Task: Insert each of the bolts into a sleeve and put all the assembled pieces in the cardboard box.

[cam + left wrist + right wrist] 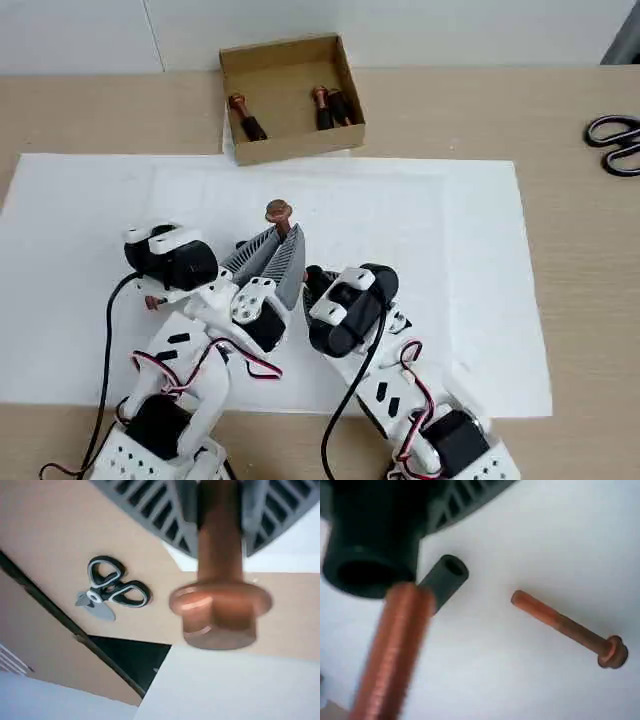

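Observation:
My left gripper is shut on a copper bolt with its flanged head sticking out past the grey fingers. My right gripper is shut on a black sleeve whose open mouth faces the camera. The held bolt's threaded shaft ends right at the rim of that mouth; I cannot tell whether they touch. A second sleeve and a loose bolt lie on the white paper. The cardboard box at the back holds assembled pieces.
The right arm's wrist sits close beside the left gripper over the white paper. Scissors lie at the table's far right edge. A bolt head peeks out by the left arm.

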